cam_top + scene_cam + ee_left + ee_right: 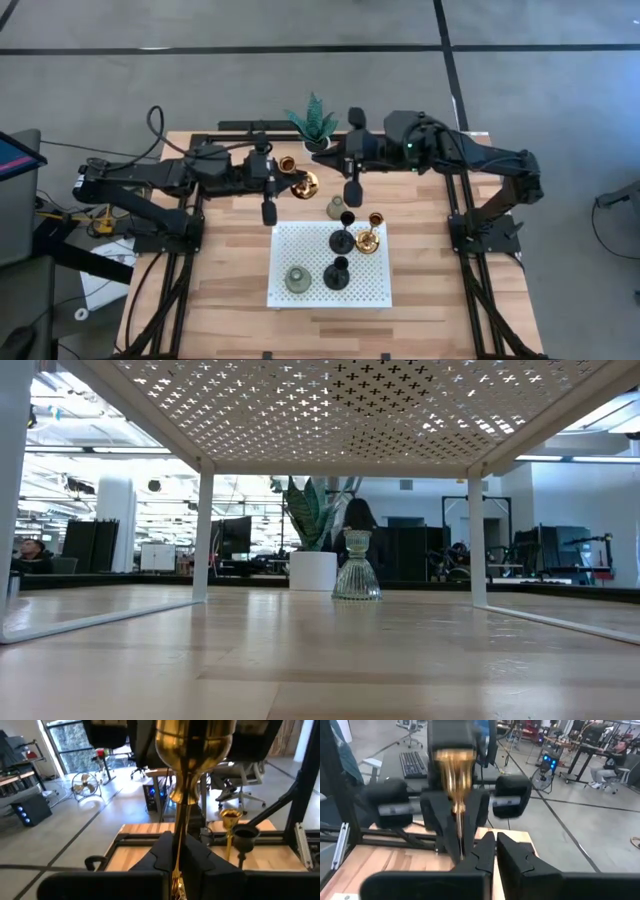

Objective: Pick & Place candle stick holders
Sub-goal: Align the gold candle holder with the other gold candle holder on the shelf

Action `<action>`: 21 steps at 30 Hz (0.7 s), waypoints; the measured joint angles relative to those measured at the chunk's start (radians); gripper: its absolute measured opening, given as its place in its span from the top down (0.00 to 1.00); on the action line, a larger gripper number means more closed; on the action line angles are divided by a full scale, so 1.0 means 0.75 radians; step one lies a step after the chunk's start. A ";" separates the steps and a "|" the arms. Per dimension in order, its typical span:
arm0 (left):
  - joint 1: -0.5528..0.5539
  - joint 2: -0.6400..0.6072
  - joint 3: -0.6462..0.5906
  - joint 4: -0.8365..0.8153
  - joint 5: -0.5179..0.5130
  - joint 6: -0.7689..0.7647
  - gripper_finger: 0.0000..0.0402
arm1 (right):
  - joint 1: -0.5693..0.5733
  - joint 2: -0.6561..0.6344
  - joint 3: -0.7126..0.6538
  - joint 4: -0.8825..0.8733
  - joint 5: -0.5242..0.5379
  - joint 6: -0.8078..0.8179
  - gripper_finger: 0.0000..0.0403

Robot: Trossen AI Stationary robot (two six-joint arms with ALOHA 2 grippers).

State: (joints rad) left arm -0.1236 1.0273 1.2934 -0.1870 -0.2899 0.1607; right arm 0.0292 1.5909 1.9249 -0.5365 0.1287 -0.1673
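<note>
My left gripper [290, 175] is shut on a shiny gold candle stick holder [301, 182], held high over the table's far middle. My right gripper [495, 850] is shut and holds nothing. It hangs level just to the right of that holder, facing my left gripper [455, 820]. On the white perforated stand [290, 240] rest two black holders [342, 240] [336, 272], a second gold one [370, 238] and a grey-green bell-shaped one [298, 280]. Another bell-shaped holder [357, 567] stands on the wood by its base, just beyond the stand. My left gripper pinches the gold holder's thin stem [177, 837] between its two fingers, which lie level and cross the stem. The cup [194, 742] rises above the fingers, so the holder sits about upright. It is lifted clear of the table.
A green spiky plant in a white pot [315, 122] stands at the table's far edge, close behind both grippers. The white stand is a raised perforated shelf on thin legs [203, 530]. Bare wood lies left and right of it.
</note>
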 joint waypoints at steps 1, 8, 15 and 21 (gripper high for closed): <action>0.000 0.000 0.000 -0.009 -0.004 0.000 0.96 | 0.000 0.000 0.005 -0.001 0.000 0.000 0.95; 0.000 0.004 0.000 -0.011 -0.049 0.031 0.97 | -0.001 0.044 0.008 0.031 -0.020 0.069 0.72; 0.001 0.005 0.000 -0.011 -0.099 0.035 0.97 | 0.006 0.070 0.008 0.047 -0.072 0.055 0.49; 0.024 0.005 0.000 -0.010 -0.102 0.034 0.97 | 0.004 0.069 0.008 0.096 -0.076 0.070 0.46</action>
State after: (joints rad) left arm -0.1056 1.0312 1.2934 -0.1947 -0.3667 0.1864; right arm 0.0319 1.6428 1.9308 -0.4645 0.0714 -0.1145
